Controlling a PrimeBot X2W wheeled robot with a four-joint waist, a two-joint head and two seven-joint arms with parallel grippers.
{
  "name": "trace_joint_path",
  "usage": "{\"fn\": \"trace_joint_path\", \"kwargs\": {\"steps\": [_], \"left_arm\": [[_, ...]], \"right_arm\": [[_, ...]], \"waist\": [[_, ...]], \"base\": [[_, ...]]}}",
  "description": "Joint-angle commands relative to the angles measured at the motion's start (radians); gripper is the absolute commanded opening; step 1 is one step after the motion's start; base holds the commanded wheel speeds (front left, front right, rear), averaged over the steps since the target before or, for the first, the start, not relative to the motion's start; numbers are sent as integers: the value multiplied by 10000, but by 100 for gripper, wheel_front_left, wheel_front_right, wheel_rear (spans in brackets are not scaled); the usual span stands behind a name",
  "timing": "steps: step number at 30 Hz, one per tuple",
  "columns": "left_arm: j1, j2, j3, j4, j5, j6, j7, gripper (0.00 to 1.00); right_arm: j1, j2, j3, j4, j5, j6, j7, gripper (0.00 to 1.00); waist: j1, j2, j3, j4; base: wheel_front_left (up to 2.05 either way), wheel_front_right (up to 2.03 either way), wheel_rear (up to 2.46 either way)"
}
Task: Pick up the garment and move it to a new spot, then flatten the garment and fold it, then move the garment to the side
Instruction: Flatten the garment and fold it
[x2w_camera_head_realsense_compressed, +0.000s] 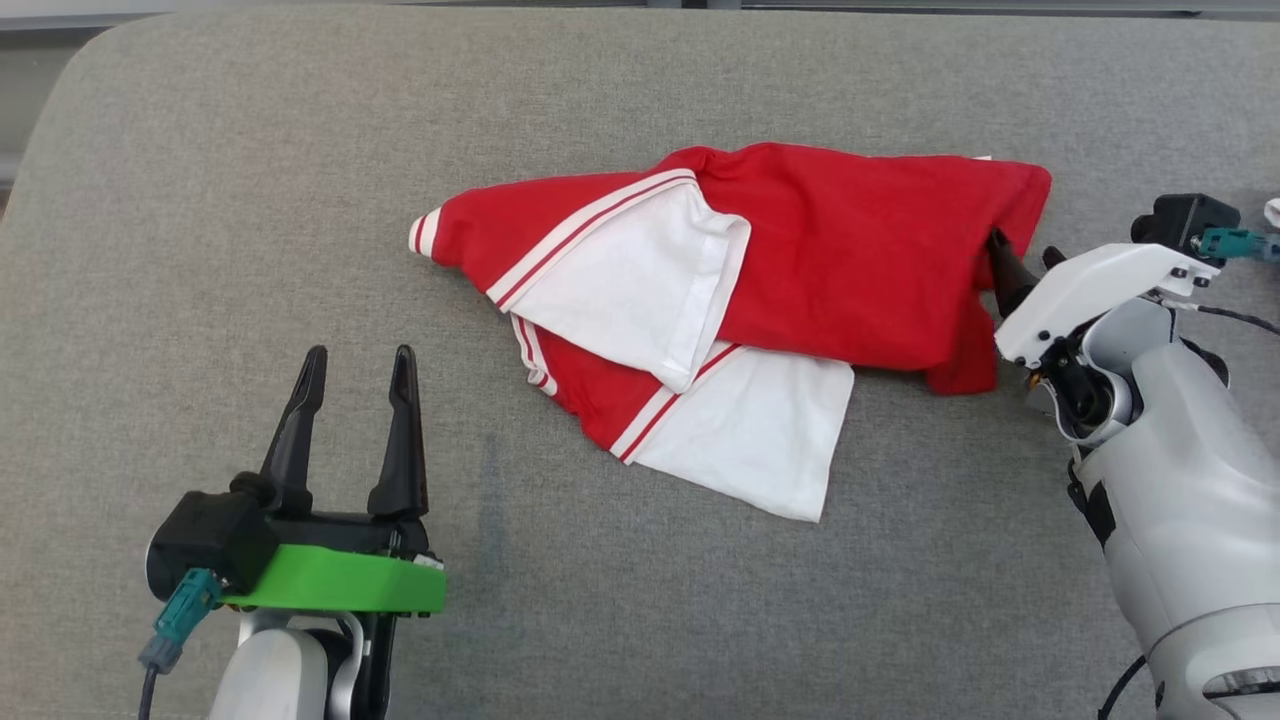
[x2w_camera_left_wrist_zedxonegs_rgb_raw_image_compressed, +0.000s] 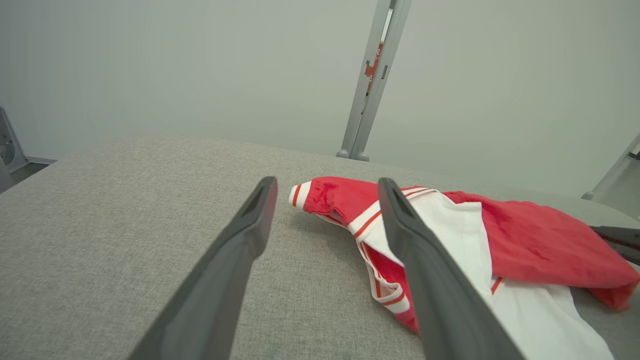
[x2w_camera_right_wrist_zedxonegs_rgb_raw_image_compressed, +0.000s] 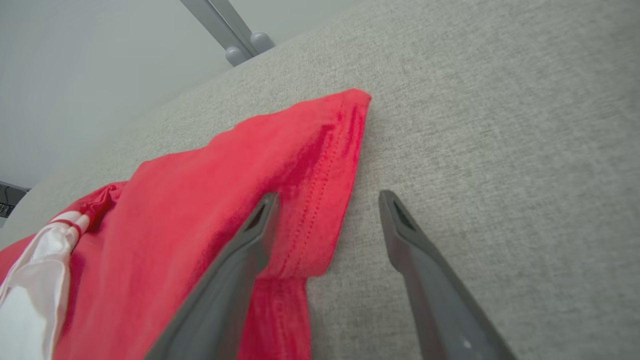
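The garment (x2w_camera_head_realsense_compressed: 800, 260), a red and white shirt, lies crumpled in the middle of the grey padded surface (x2w_camera_head_realsense_compressed: 200, 200). My left gripper (x2w_camera_head_realsense_compressed: 360, 355) stands open at the lower left, apart from the cloth, with nothing between its fingers. In the left wrist view that gripper (x2w_camera_left_wrist_zedxonegs_rgb_raw_image_compressed: 327, 185) points toward the striped sleeve of the garment (x2w_camera_left_wrist_zedxonegs_rgb_raw_image_compressed: 525, 240). My right gripper (x2w_camera_head_realsense_compressed: 1022, 255) is open at the garment's right edge. In the right wrist view this gripper (x2w_camera_right_wrist_zedxonegs_rgb_raw_image_compressed: 328, 197) straddles the red hem of the garment (x2w_camera_right_wrist_zedxonegs_rgb_raw_image_compressed: 225, 190), one finger over cloth and the other over bare surface.
The grey surface has rounded corners and a far edge (x2w_camera_head_realsense_compressed: 640, 12) near the top of the head view. Metal frame posts (x2w_camera_left_wrist_zedxonegs_rgb_raw_image_compressed: 370, 80) stand behind it against a pale wall. A small white object (x2w_camera_head_realsense_compressed: 1272, 210) sits at the far right.
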Motion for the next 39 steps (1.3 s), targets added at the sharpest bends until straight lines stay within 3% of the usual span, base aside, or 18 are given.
{"fn": "trace_joint_path", "kwargs": {"steps": [1,10,11,12,13,14,21,26,32,39], "left_arm": [[-142,27,13,-19,-31,-49,4,100],[-222,26,10,-59,-101,-50,4,100],[-228,26,15,-61,-107,-50,4,100],[-234,26,25,-61,-116,-50,4,100],[-234,26,34,-61,-119,-50,4,100],[-228,26,55,-58,-132,-50,4,100],[-101,25,72,1,-223,-50,4,100],[84,27,77,28,-327,-49,4,100],[333,27,165,50,-340,-49,4,100],[546,27,310,18,-360,-49,4,100]], "right_arm": [[-169,85,-62,210,-138,-1,60,100],[-563,514,43,1357,-1007,-1,239,100],[-599,543,87,1353,-1028,1,202,96],[-635,556,127,1349,-1056,1,147,46],[-662,558,170,1302,-1100,1,73,32],[-694,532,208,1229,-1142,1,-69,0],[-342,433,586,497,-965,-1,-641,0],[427,206,845,-933,-754,-1,-1254,0],[2235,-97,894,-4167,-691,-2,-1141,0],[4447,224,269,-9292,-1490,-2,264,0]], "waist": [[0,0,98,94],[0,0,322,311],[0,0,331,314],[0,0,336,313],[0,0,335,307],[0,0,328,292],[0,0,105,120],[0,0,-218,-49],[0,0,-693,-257],[0,0,-1049,-527]], "base": [[0,0,0],[0,0,0],[0,0,0],[0,0,0],[0,0,0],[0,0,0],[0,0,0],[0,0,0],[0,0,0],[0,0,0]]}}
